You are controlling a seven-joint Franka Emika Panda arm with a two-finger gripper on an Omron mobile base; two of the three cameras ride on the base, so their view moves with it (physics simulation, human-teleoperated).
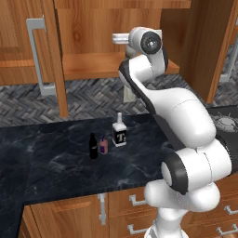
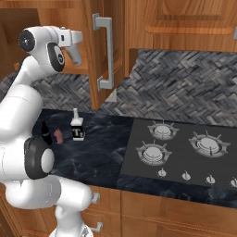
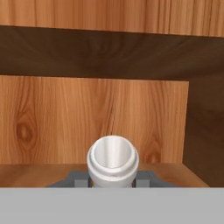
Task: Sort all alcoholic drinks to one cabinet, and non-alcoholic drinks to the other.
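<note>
Clamping the slim cream-white bottle [image 3: 113,161], round white cap facing the hand camera, between the two dark fingertips of the gripper [image 3: 113,179], jaws closed against its sides. Holding it high just in front of the open wooden wall cabinet [image 1: 97,65], above the shelf board, plain wood back panel straight ahead. Standing well below that cabinet on the black marble counter [image 1: 56,158]: the square clear bottle with white cap and black "T" label [image 1: 119,131], the short pink-purple bottle with dark cap [image 1: 103,145] just beside it, the small black cola-style bottle [image 1: 93,146] next along. Hanging open beside the cabinet, a wooden door with a grey bar handle [image 2: 105,51], nearer the gas hob [image 2: 180,148].
</note>
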